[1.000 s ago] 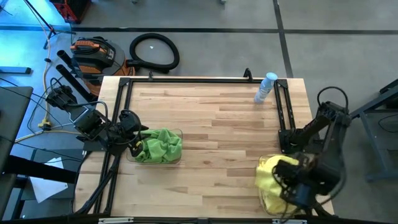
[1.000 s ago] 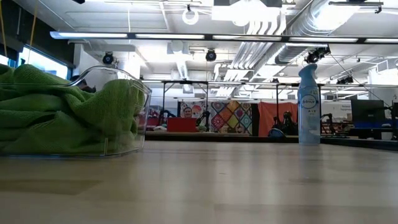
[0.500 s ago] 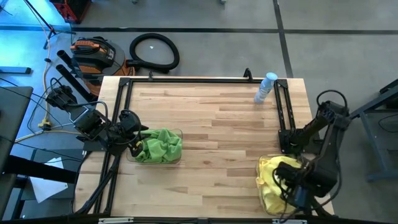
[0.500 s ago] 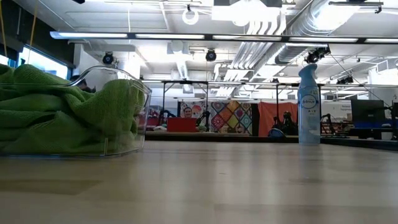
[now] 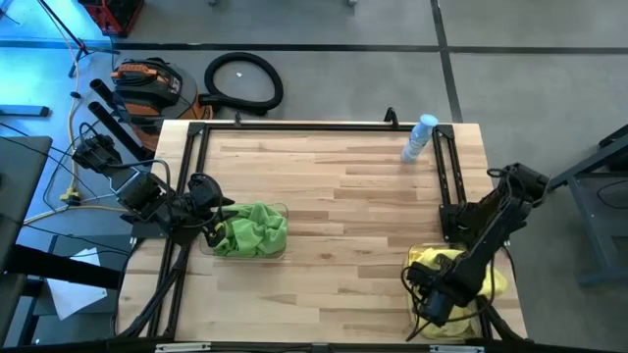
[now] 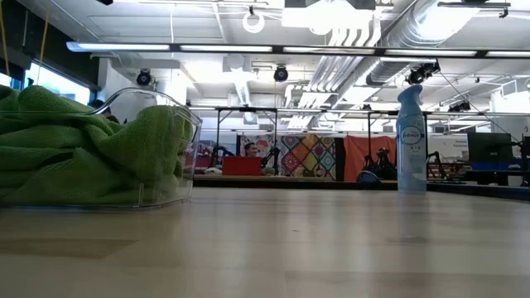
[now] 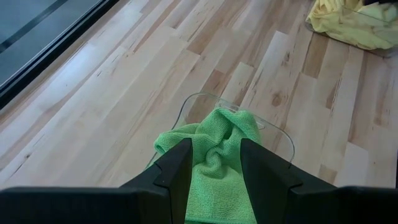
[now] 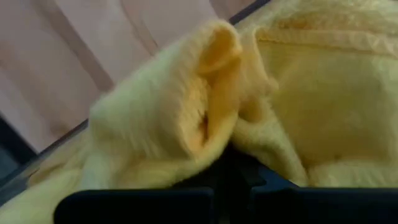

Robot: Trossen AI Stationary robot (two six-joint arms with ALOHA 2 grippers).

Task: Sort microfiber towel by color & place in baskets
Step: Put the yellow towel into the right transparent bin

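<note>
While the left arm waits at the table's left edge, its gripper (image 5: 208, 222) sits at the left end of a shallow clear plastic bin (image 5: 281, 213) heaped with bright green microfiber cloths (image 5: 253, 228). In the left wrist view, the two dark fingers (image 7: 180, 171) stand apart with green cloth (image 7: 215, 155) lying between them; whether they press it I cannot tell.

Green pile fills its bin above the rim; in the low view it bulges over the clear wall (image 6: 186, 132).

Right arm reaches down to the table's near right corner. Its gripper (image 5: 435, 300) is lowered onto the pile of bright yellow microfiber cloths (image 5: 437, 263). The second bin under that pile is hard to make out. Right wrist view: a fold of yellow cloth (image 8: 205, 112) bunched right at the fingertips, which look pinched together on it.

Both colours are well apart, green at left, yellow at right.

A pale spray bottle with a blue label (image 5: 419, 138) stands upright at the far right edge of the light wooden table (image 5: 343, 186). Black metal frames (image 5: 450, 172) run along the table's sides.
</note>
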